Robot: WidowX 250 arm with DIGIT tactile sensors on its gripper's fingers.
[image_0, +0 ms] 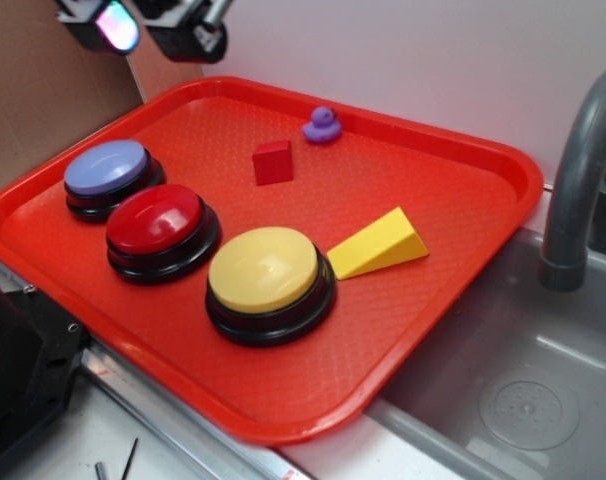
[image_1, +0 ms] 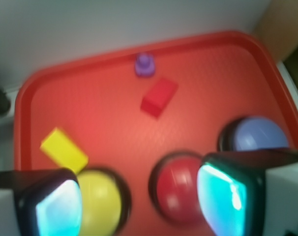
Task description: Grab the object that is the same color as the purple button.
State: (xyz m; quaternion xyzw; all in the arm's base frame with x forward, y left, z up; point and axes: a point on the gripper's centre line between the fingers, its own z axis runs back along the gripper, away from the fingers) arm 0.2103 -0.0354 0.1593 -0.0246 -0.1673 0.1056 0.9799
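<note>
On the red plastic tray (image_0: 463, 150), the lavender-domed round purple button (image_0: 107, 168) sits leftmost, the red cube (image_0: 273, 162) further right; just beyond the cube, near the tray's far rim, stands the tiny purple plastic duck (image_0: 323, 125) — untouched. The gripper (image_1: 139, 199) hovers high above — fingers spread, holding nothing.

Your gripper (image_0: 143, 28) sits at the top left of the outside view, high up, and most of it is cut off by the edge. In the wrist view your two fingers (image_1: 50, 206) stick up from the bottom corners. Their pads glow blue-green. They are far apart and hold nothing.
</note>
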